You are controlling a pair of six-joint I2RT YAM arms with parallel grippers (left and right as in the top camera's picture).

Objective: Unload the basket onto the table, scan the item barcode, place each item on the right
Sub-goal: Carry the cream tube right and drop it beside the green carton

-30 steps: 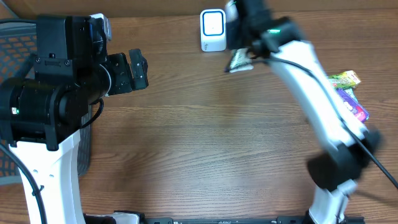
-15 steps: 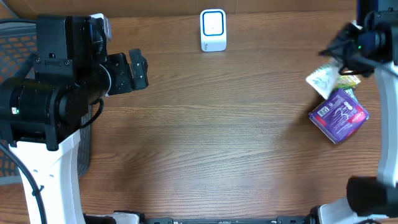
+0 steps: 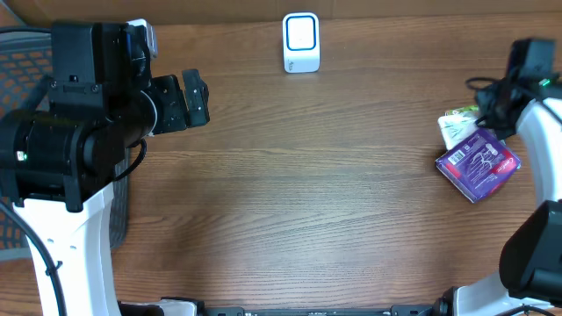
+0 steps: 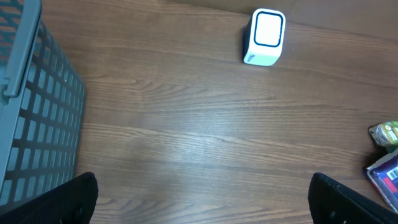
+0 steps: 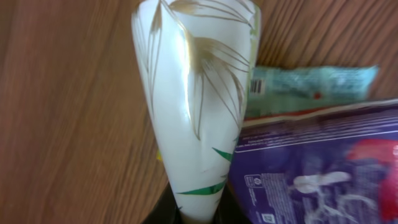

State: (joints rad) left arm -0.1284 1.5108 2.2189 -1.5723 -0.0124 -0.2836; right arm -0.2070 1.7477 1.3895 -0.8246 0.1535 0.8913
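The white scanner (image 3: 301, 42) with a blue-rimmed face stands at the back middle of the table; the left wrist view shows the scanner (image 4: 266, 36) too. My right gripper (image 3: 493, 104) is at the far right, shut on a white packet with green and gold leaves (image 3: 457, 130). In the right wrist view the packet (image 5: 199, 112) sticks out of the gripper (image 5: 198, 214) beside a purple package (image 5: 323, 162). My left gripper (image 3: 195, 99) hangs at the left, open and holding nothing (image 4: 202, 198).
The purple package (image 3: 481, 164) lies on the table at the right edge, with a green packet (image 5: 311, 84) behind it. A grey mesh basket (image 3: 18, 79) stands at the far left, beside the left arm (image 4: 37, 124).
My right arm has swung from beside the scanner to the right edge, carrying the white packet, and now holds it down by the purple package. The left arm has not moved.
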